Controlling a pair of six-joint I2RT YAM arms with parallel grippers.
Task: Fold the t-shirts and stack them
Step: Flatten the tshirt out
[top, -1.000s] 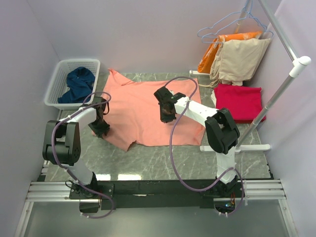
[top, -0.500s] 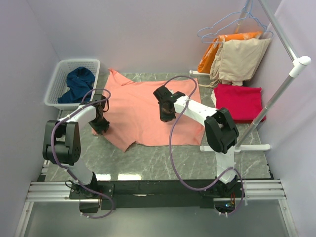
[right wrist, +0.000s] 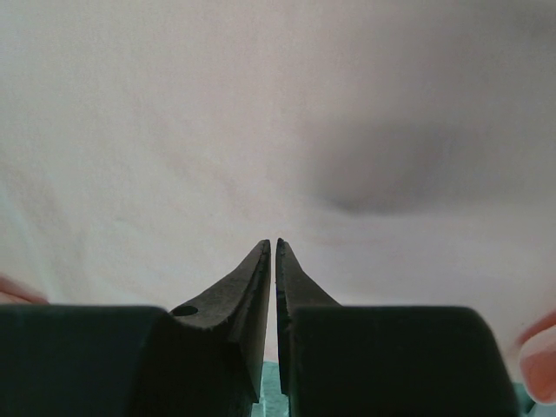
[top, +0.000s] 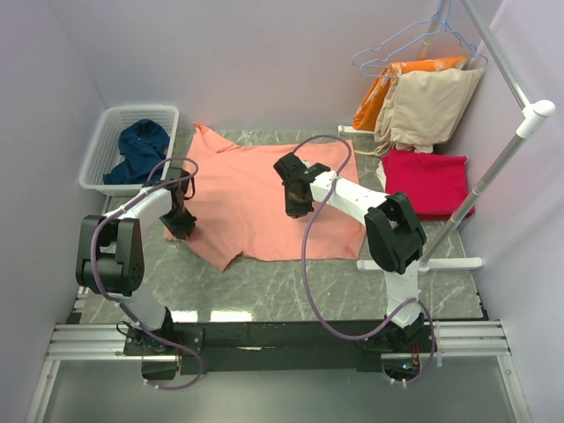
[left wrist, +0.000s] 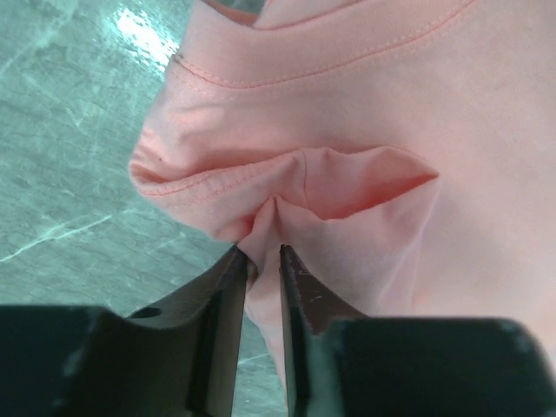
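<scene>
Folding the salmon-pink t-shirt [top: 256, 189] well is probably calling for both arms lifting their pinches just clear of the table [top: 291, 286] and travelling together, so the cloth is not dragging or bunching. Left gripper [left wrist: 259, 252] is still closing around a raised ridge of the shirt's near-left edge. Right gripper [right wrist: 274, 243] is sitting over the shirt's middle, fingers narrowed to a slit; whether cloth is caught there, cannot tell. Shirt is lying spread flat mid-table. Crimson-red t-shirt [top: 427, 181] is sitting folded at the right; navy-blue t-shirt [top: 141, 150] is lying crumpled in the basket [top: 106, 132].
</scene>
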